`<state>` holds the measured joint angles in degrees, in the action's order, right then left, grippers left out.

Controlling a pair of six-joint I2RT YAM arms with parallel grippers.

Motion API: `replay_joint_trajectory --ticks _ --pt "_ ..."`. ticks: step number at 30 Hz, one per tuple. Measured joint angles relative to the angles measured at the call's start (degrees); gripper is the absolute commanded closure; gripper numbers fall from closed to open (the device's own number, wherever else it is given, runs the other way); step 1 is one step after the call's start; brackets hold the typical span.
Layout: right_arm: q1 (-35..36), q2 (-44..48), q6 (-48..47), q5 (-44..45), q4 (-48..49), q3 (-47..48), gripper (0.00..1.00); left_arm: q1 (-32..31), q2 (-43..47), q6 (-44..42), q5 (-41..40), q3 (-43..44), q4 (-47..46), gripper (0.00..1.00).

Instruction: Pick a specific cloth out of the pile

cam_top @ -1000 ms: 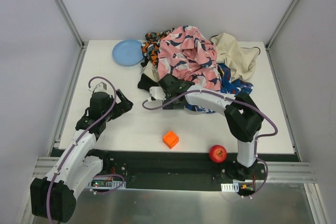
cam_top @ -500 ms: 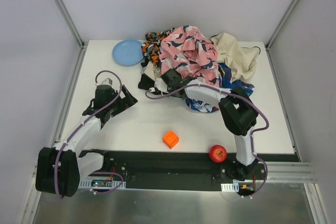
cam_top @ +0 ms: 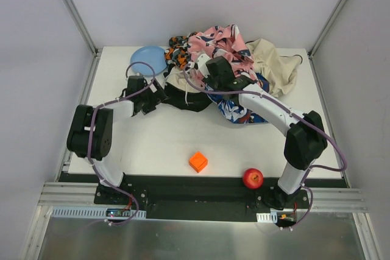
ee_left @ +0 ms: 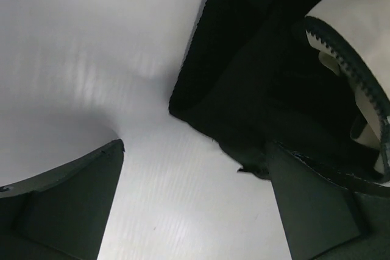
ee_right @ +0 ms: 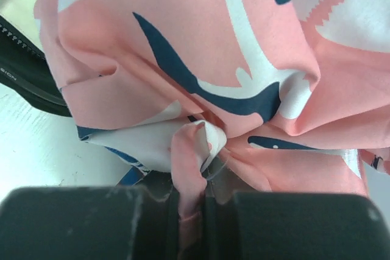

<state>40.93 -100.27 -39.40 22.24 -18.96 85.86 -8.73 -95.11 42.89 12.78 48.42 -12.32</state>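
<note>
The black cloth (cam_top: pixel 186 100) lies flat at the pile's (cam_top: pixel 256 74) front left edge, and in the left wrist view this black cloth (ee_left: pixel 256 83) fills the upper right. My left gripper (cam_top: pixel 153 94) is open low over the table at the cloth's left edge. In the wrist view the left gripper (ee_left: pixel 195 150) has the cloth's corner just inside its right finger (ee_left: pixel 311 205). My right gripper (cam_top: pixel 206 65) is shut on a fold of the pink cloth (ee_right: pixel 201 59) with navy and white marks. The fold is pinched in the right gripper (ee_right: pixel 192 205) and raised over the pile.
A blue plate (cam_top: pixel 146 59) sits at the back left. Orange-black cloth (cam_top: pixel 177 53), beige cloth (cam_top: pixel 275 62) and blue patterned cloth (cam_top: pixel 241 111) make up the heap. An orange cube (cam_top: pixel 198 161) and a red apple (cam_top: pixel 253 178) lie near the front edge.
My right gripper shut on the pink cloth and carried it up and back, uncovering more black cloth. My left arm reached forward and right to the black cloth's edge.
</note>
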Motion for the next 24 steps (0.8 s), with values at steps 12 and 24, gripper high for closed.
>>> replay_joint_trajectory --ticks 12,24 --pt "-5.6 -2.5 9.6 -6.6 -1.1 3.3 0.99 -4.1 -14.6 5.3 4.9 11.0 -5.4 1.0" --pt "-11.0 -14.7 13.0 -5.4 -3.7 12.0 0.99 -1.9 4.2 2.0 0.0 2.5 -1.4 1.0"
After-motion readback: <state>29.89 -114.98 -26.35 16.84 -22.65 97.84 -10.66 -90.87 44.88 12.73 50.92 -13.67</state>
